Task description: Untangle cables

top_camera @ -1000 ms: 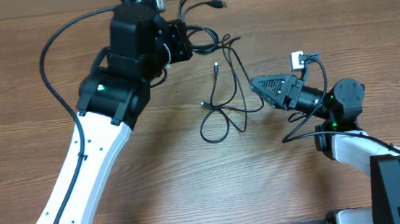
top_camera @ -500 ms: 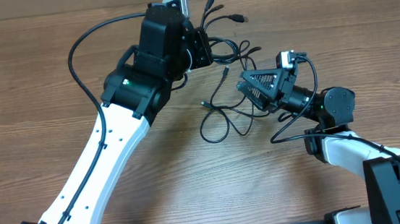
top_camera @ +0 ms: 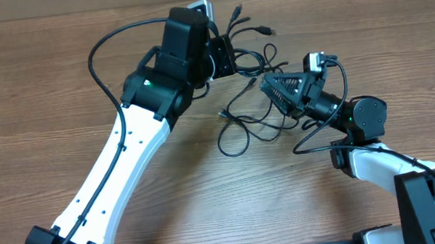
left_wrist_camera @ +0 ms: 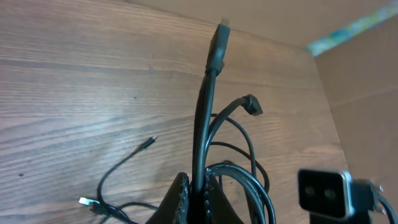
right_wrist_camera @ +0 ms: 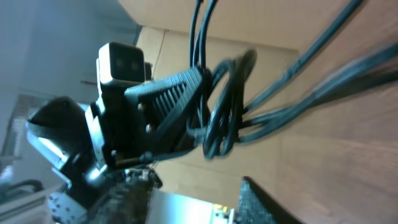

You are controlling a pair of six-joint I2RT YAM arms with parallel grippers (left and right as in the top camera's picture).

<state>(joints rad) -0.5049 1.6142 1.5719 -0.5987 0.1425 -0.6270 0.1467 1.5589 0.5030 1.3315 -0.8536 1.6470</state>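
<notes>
Several thin black cables (top_camera: 243, 129) are lying and hanging near the far middle of the wooden table (top_camera: 26, 99). Some of them are sprawling flat in loose loops on the wood, between the two arms. The rest are rising in a bunch (left_wrist_camera: 208, 124) out of the left gripper (top_camera: 224, 58).

I am watching the left wrist view, where its fingers (left_wrist_camera: 180, 194) are pressing together on that bunch. One thick cord is standing almost straight up from the pinch and ending in a long plug (left_wrist_camera: 217, 46). A second cord is curving beside it to an angled plug (left_wrist_camera: 251, 106). Two small silver-tipped ends (left_wrist_camera: 87, 201) are resting on the wood to the left of the pinch, apart from each other.

The right gripper (top_camera: 271, 89) is pointing at the bunch from the right and sitting just beside the strands that are drooping from the left gripper to the loops. In the right wrist view its fingers (right_wrist_camera: 267, 202) are standing apart, with the left gripper and its looped cords filling the frame beyond them. Whether they are touching any strand I cannot tell.
</notes>
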